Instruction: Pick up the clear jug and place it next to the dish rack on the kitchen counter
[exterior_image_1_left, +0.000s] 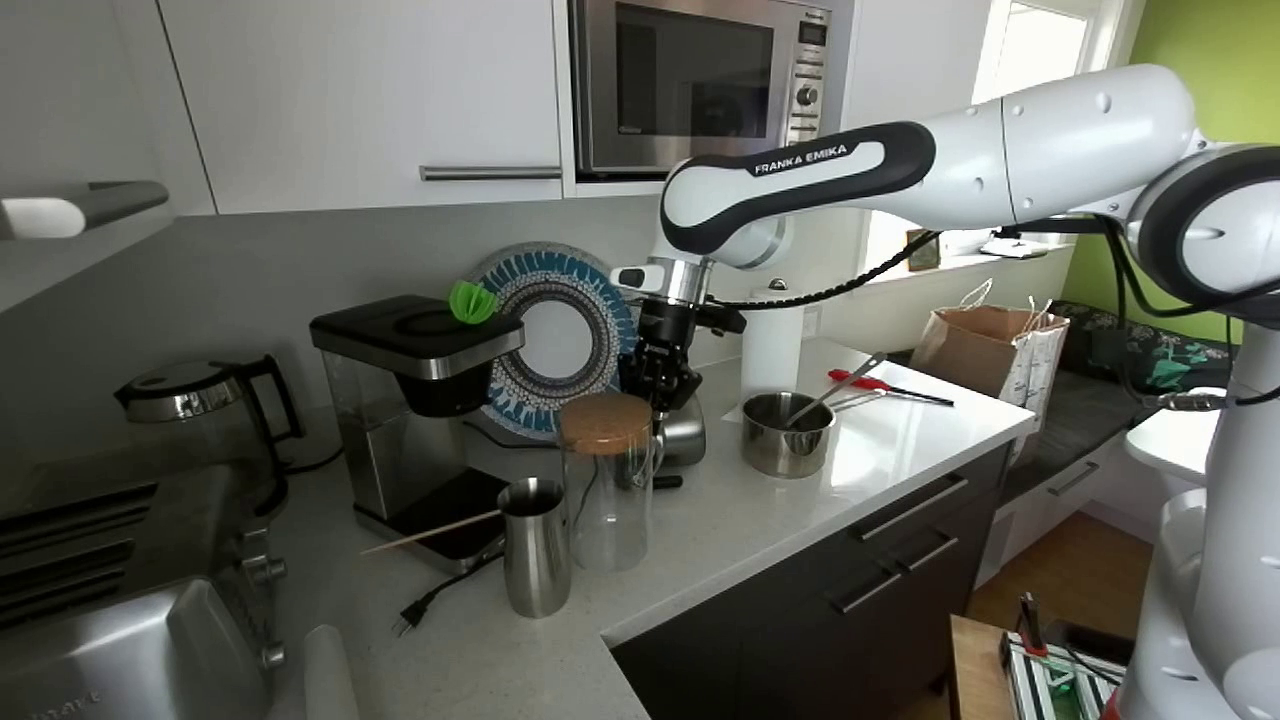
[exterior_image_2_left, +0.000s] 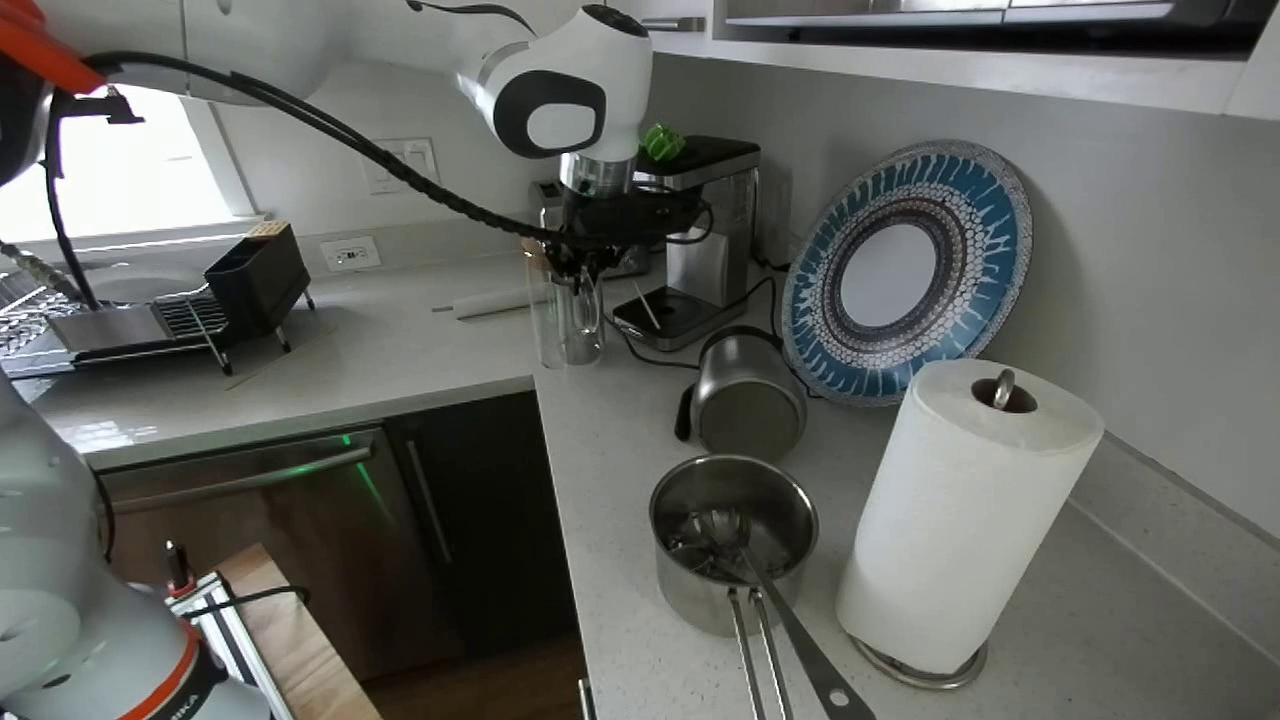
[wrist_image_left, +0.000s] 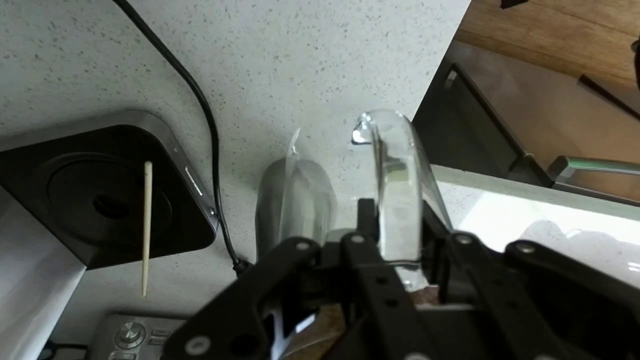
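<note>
Near the centre of the frame in an exterior view, the clear jug (exterior_image_1_left: 608, 510) is upright by the inner corner of the bench (exterior_image_1_left: 480, 660), cork lid (exterior_image_1_left: 606, 424) on, a steel mug (exterior_image_1_left: 537, 560) just beside it, lower left. The wrist view shows the gripper (wrist_image_left: 398, 206) pinching the jug's handle (wrist_image_left: 400, 170) between its fingers. In an exterior view the dish rack (exterior_image_2_left: 120, 328) sits at the left of the frame, well apart from the jug.

Clear jug (exterior_image_1_left: 608, 500) upright — tool (exterior_image_1_left: 658, 412) at handle (exterior_image_1_left: 658, 453)
</note>
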